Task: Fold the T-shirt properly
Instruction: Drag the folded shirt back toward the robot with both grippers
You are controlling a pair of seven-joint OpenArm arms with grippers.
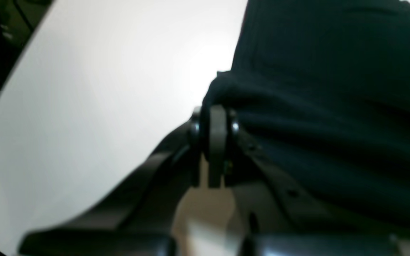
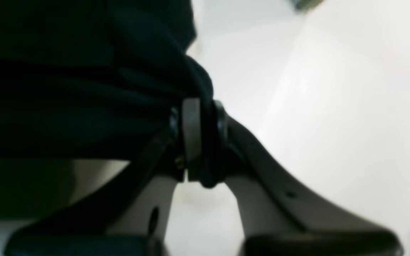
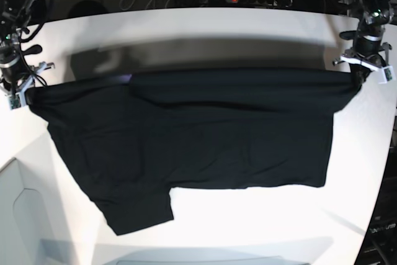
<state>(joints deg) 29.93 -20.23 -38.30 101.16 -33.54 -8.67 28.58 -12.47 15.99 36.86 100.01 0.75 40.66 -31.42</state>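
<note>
Cloth dominates the scene: one T-shirt (image 3: pixel 205 134), plain black, stretched wide across one white table (image 3: pixel 205 35) between two arms. Going from the left of the base view, the right tool (image 3: pixel 18 88) sits at the left table edge, and the shirt's edge is gathered into it there. The right wrist view shows its two jaws pressed narrow on a bunched fold of the black fabric (image 2: pixel 84 89), which bulges over the tips of the right tool (image 2: pixel 198 106). From that corner the top edge of the shirt runs taut and nearly level across the table, with a band of shadow on the white surface behind it. A small patch of purple-blue shows at the upper fold, left of centre. The body of the shirt spreads toward the near edge, and one flap at the lower left reaches farther than the rest, ending in a squared corner. At the far right of the base view the left tool (image 3: pixel 366 69) holds the other top corner. In the left wrist view the left tool (image 1: pixel 215 117) has its two jaws closed tight, with black cloth (image 1: pixel 333 124) bunched at the tips.
</note>
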